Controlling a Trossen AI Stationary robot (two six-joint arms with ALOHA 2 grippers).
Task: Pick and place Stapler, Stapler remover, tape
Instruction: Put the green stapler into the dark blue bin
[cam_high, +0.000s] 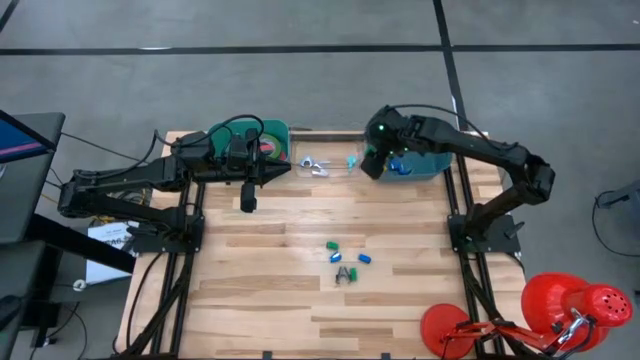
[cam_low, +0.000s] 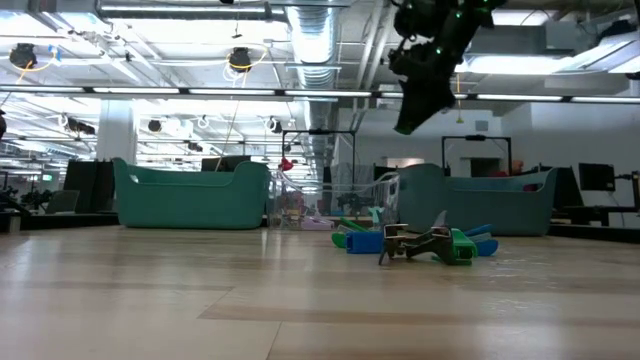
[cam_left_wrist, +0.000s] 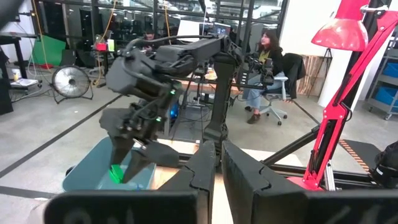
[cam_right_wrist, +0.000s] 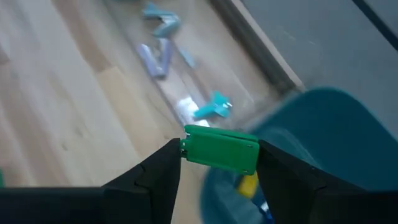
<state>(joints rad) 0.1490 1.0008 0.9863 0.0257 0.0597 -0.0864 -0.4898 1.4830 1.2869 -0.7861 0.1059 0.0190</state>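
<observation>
My right gripper (cam_right_wrist: 219, 152) is shut on a small green stapler (cam_right_wrist: 221, 148), high over the near left edge of the right teal bin (cam_high: 425, 168). More small green and blue staplers (cam_high: 337, 255) and a dark stapler remover (cam_high: 345, 273) lie on the wooden table's middle. Tape rolls (cam_high: 270, 140) lie in the left teal bin (cam_high: 280, 128). My left gripper (cam_left_wrist: 214, 165) is shut and empty. It points level toward the table's right, in front of that left bin. My right gripper pinches the green stapler between its two fingers, one finger on each end (cam_right_wrist: 188, 147), so the stapler spans the gap. The fingers slant down from above. The stapler hangs lifted clear, level between the fingers, above the bin's rim (cam_right_wrist: 292, 106).
A clear tray (cam_high: 325, 160) with stapler removers stands between the two bins at the table's far edge. A yellow piece (cam_right_wrist: 247, 183) lies in the right bin. A red lamp (cam_high: 575, 305) stands at the near right corner. A person sits beyond the table (cam_left_wrist: 264, 59).
</observation>
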